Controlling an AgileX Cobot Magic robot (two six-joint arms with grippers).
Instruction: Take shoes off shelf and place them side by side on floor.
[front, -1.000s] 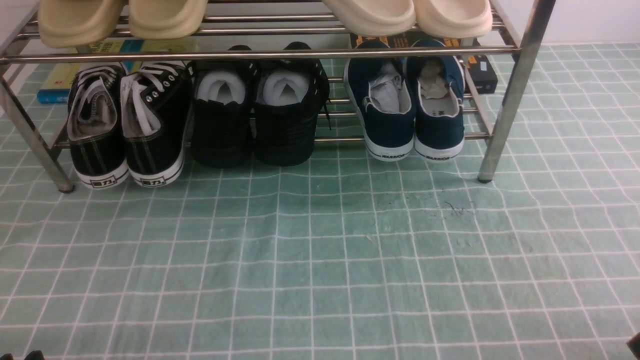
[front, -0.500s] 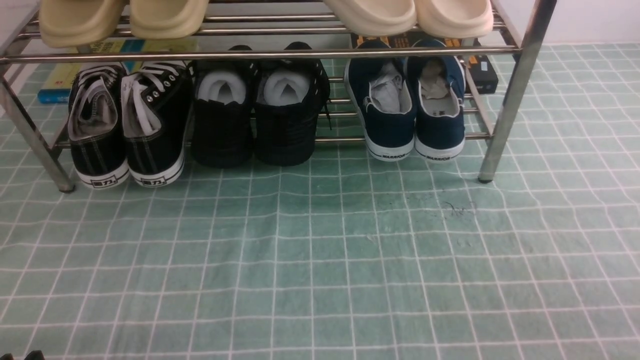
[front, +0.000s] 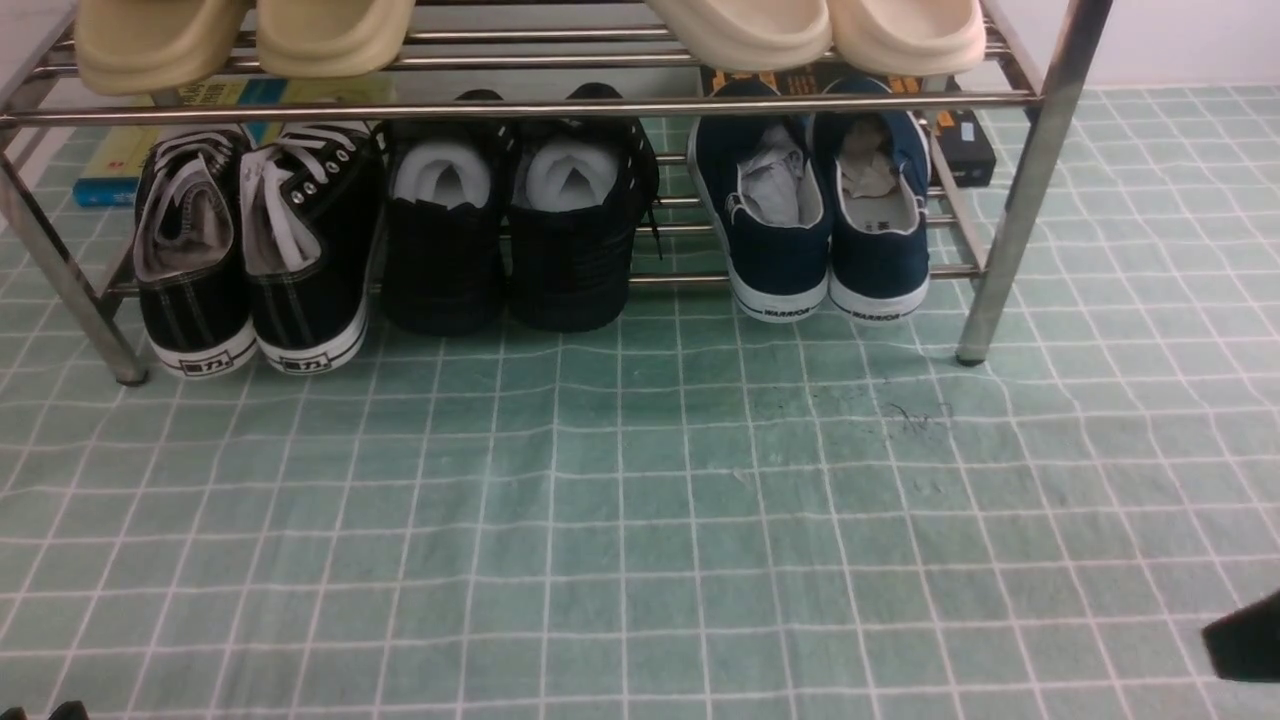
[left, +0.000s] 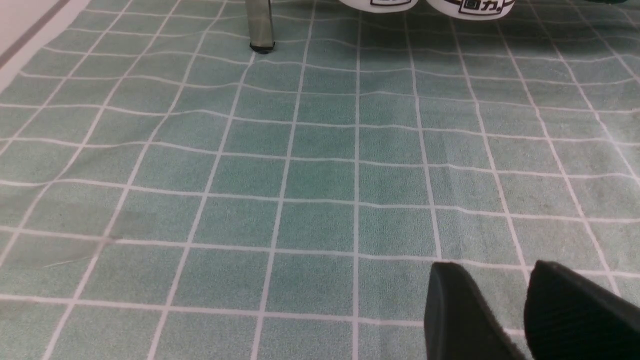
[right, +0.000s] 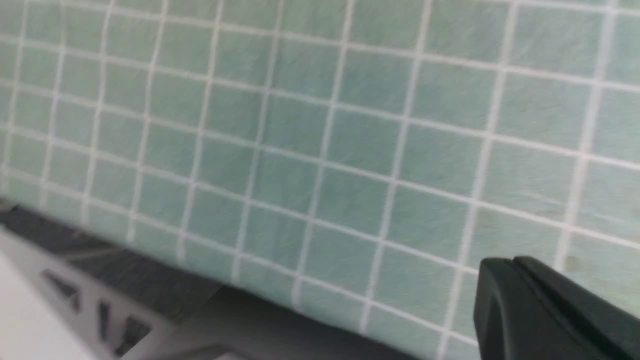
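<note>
Front view: a chrome shelf (front: 520, 105) with two tiers of rails stands on the green checked floor (front: 640, 520).
Navy shoes: the navy shoes (front: 775, 255) sit on the shelf's lower tier at its right end. They are side by side and touching, with their heels toward the camera and hanging just past the front rail. Crumpled paper is stuffed inside each.
Middle of the lower tier: a pair of black shoes (front: 570, 270) with white stuffing sits just beside the navy pair.
Left end of the lower tier: laced sneakers (front: 300, 290), black with white laces, have their heels over the front rail.
Upper tier: tan slippers (front: 330, 35) lie at the shelf's left end and cream slippers (front: 750, 30) at its right end.
Behind the shelf: books (front: 100, 175) lie on the floor past the left end, and a dark box (front: 965, 140) past the right end.
Left gripper: the left gripper (left: 492, 272) hangs low over the floor, out in front of the shelf's left leg (left: 260, 25). Its fingers are apart with floor showing between them, and it holds nothing.
Right gripper: the right gripper (right: 515, 262) is over the floor, well in front of the shelf's right end. Its fingers are pressed together with nothing between them.
</note>
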